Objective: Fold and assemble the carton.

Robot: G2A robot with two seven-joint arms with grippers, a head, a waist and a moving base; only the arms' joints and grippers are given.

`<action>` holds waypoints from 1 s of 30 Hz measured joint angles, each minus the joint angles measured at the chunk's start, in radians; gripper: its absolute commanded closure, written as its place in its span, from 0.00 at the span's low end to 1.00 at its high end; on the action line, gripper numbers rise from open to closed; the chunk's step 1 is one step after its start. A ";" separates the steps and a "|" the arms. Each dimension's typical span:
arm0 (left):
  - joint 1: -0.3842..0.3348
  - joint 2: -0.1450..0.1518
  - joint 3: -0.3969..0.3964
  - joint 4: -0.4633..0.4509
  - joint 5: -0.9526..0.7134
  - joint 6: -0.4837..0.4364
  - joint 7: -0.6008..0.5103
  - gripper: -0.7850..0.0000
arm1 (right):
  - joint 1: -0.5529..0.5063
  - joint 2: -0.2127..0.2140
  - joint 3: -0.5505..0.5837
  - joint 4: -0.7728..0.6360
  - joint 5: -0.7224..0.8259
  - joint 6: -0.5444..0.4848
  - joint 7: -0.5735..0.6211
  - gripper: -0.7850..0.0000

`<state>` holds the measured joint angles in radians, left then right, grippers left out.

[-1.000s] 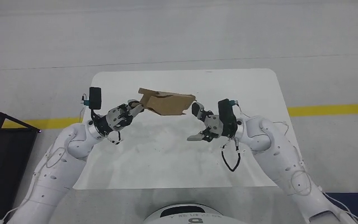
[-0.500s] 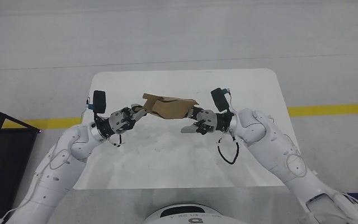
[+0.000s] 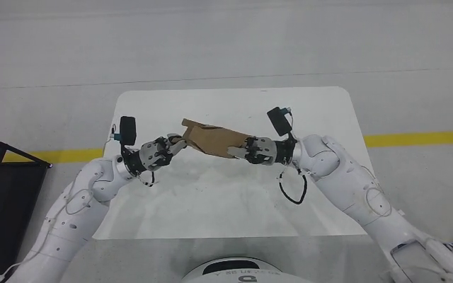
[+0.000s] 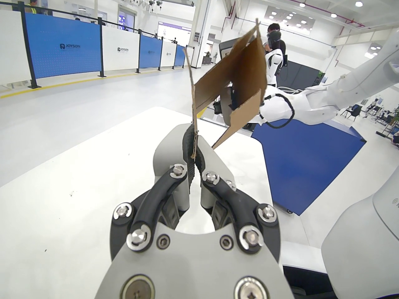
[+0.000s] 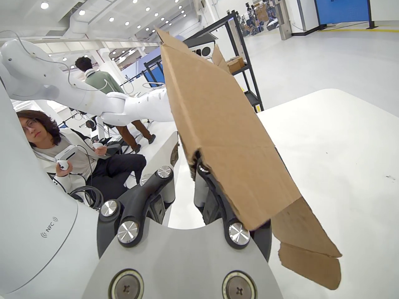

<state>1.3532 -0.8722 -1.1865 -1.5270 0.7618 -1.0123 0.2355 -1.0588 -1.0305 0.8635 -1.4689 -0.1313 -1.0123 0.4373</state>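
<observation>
A flattened brown carton (image 3: pixel 212 136) hangs in the air over the far middle of the white table (image 3: pixel 212 205), between both arms. My left gripper (image 3: pixel 177 143) is shut on a thin flap at the carton's left end. In the left wrist view, the flap stands edge-on between the pads of that gripper (image 4: pixel 194 154), and the carton (image 4: pixel 237 73) fans partly open beyond. My right gripper (image 3: pixel 241 150) is at the carton's right end. There it (image 5: pixel 191 163) is closing on the lower edge of the carton (image 5: pixel 218 132), whose loose flap hangs down beside the fingers.
The table's surface below and in front of the carton is bare. A black rack (image 3: pixel 14 177) stands off the table's left side. A yellow floor line (image 3: pixel 403 139) runs past the right edge. A blue cabinet (image 4: pixel 305 157) sits off the table's right side.
My right gripper, open beside the carton a second ago, has moved in and is closing on its right end. The carton has tilted and shifted slightly; the left gripper kept its hold.
</observation>
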 measured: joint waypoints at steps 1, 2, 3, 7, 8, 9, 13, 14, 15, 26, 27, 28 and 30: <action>-0.001 0.000 -0.003 0.004 -0.003 0.000 -0.002 0.00 | 0.003 0.000 -0.006 0.002 0.001 0.000 0.005 1.00; -0.002 0.000 -0.006 0.007 -0.006 0.000 -0.004 0.00 | 0.006 0.000 -0.010 0.004 0.003 0.000 0.009 1.00; -0.002 0.000 -0.009 0.012 -0.010 0.000 -0.004 0.00 | 0.009 0.000 -0.014 0.006 0.008 0.000 0.012 1.00; -0.001 0.001 -0.027 0.033 -0.017 0.000 -0.007 0.00 | 0.020 0.003 0.009 0.031 -0.016 0.000 -0.018 1.00; 0.000 0.001 -0.031 0.037 -0.012 0.000 -0.009 0.00 | 0.018 0.005 0.034 0.041 -0.060 0.001 -0.045 1.00; 0.002 0.001 -0.033 0.041 -0.005 0.001 -0.012 0.00 | 0.015 0.006 0.061 0.046 -0.117 0.007 -0.076 1.00; 0.009 -0.006 -0.026 0.051 0.028 0.015 -0.019 0.00 | 0.013 0.007 0.073 0.047 -0.238 0.014 -0.089 1.00; 0.009 -0.008 -0.022 0.054 0.034 0.018 -0.020 0.00 | 0.013 0.007 0.071 0.047 -0.212 0.013 -0.086 1.00; 0.008 -0.010 -0.016 0.057 0.038 0.020 -0.021 0.00 | 0.013 0.007 0.071 0.047 -0.183 0.013 -0.085 1.00; -0.037 -0.043 0.068 0.062 0.076 0.072 -0.062 0.00 | 0.063 0.010 -0.088 -0.023 0.361 0.000 0.204 1.00; -0.041 -0.045 0.073 0.061 0.076 0.074 -0.066 0.00 | 0.079 0.008 -0.107 -0.016 0.453 0.000 0.275 1.00; -0.045 -0.047 0.077 0.061 0.075 0.073 -0.069 0.00 | 0.101 0.005 -0.135 0.000 0.566 0.000 0.364 1.00; -0.051 -0.050 0.080 0.063 0.072 0.070 -0.071 0.00 | 0.139 0.000 -0.189 0.022 0.684 0.000 0.450 1.00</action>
<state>1.3019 -0.9224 -1.1069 -1.4640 0.8334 -0.9422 0.1649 -0.9202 -1.0303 0.6744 -1.4466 0.5528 -1.0123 0.8870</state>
